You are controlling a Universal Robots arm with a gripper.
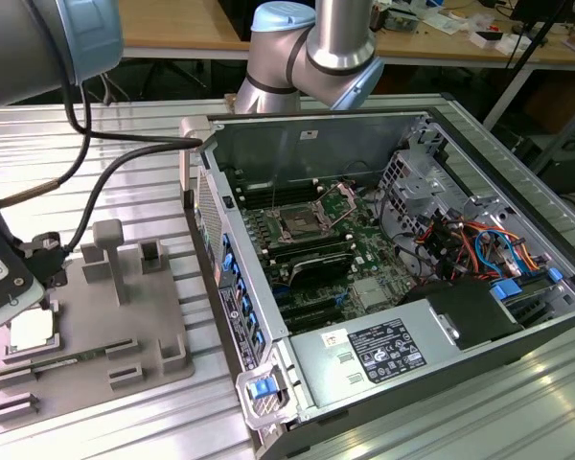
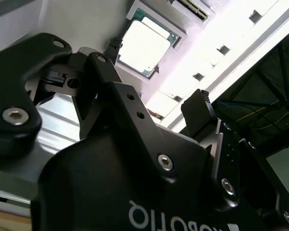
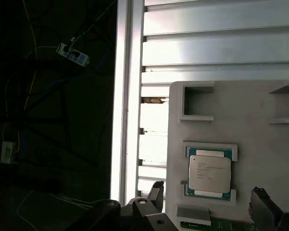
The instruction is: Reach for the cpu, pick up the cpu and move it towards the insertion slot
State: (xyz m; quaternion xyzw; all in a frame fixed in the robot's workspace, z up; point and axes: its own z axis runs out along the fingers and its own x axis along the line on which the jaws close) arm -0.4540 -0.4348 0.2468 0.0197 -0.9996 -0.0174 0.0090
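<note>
The 2 fingers of the gripper stand spread wide, with nothing pinched between them. The cpu lies flat just beyond the fingertips, in line with the gap between them, its silvery top facing up. It sits in a square recess of the grey tray, and other recesses lie farther out from the fingers. The tray rests on a slatted metal table. In the exterior view the gripper hangs close over the cpu at 1 corner of the tray. Well apart from the fingers, toward the exterior view's right, an open computer case holds a motherboard. On that board is the insertion slot, dark-centred with a silver frame.
</note>
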